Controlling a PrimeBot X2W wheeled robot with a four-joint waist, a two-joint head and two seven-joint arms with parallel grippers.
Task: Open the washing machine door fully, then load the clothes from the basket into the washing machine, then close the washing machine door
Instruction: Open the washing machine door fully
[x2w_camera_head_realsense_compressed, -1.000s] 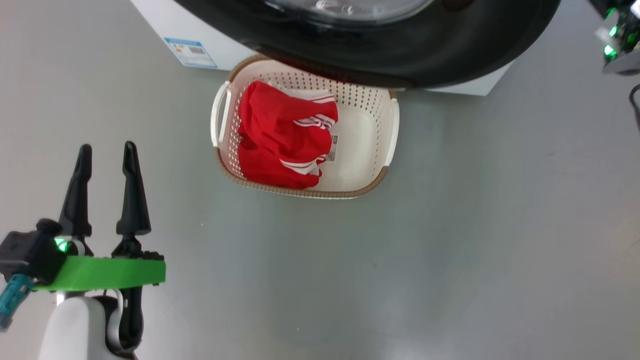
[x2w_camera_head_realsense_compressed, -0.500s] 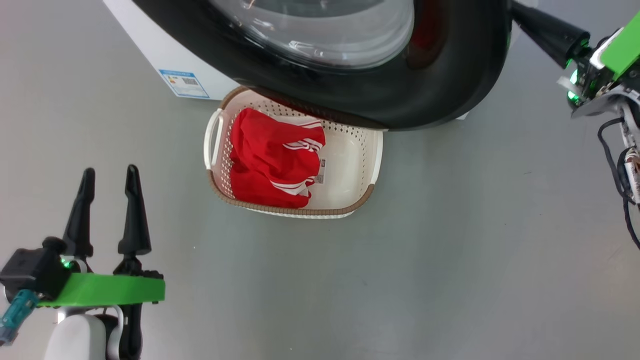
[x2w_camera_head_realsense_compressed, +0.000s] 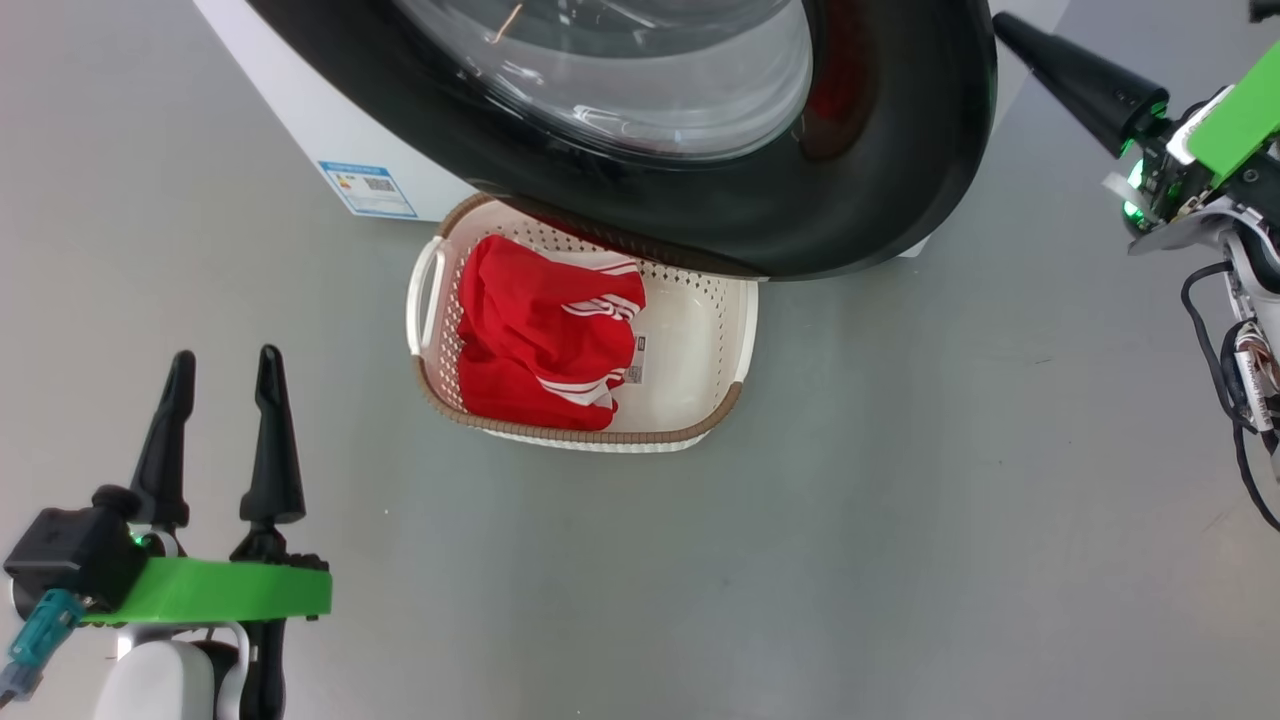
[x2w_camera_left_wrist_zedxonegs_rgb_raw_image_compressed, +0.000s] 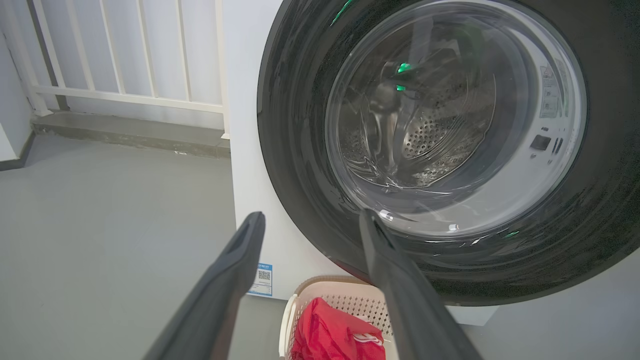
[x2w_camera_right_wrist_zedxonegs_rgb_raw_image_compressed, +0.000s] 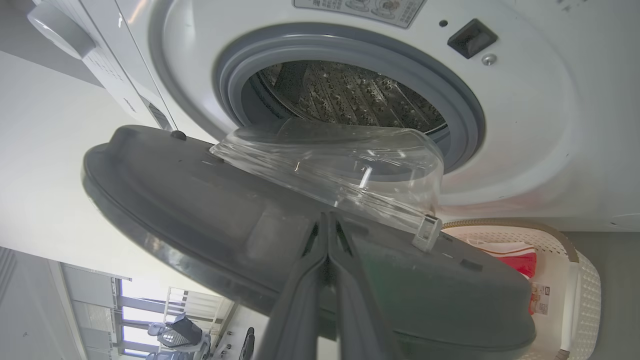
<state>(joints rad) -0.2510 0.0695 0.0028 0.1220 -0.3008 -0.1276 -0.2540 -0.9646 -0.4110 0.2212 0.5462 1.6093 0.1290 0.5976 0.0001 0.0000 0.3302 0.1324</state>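
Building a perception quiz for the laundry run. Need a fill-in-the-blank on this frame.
1. The clothes in the basket are ____ with white stripes.
2. The left hand is empty and ____.
3. The right hand is ____ and points at the inner side of the washing machine door.

Missing words: red; open; shut.

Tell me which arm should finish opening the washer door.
Right. The shut right gripper is at the inner side of the partly open door; the open left gripper hangs over the floor, apart from it.
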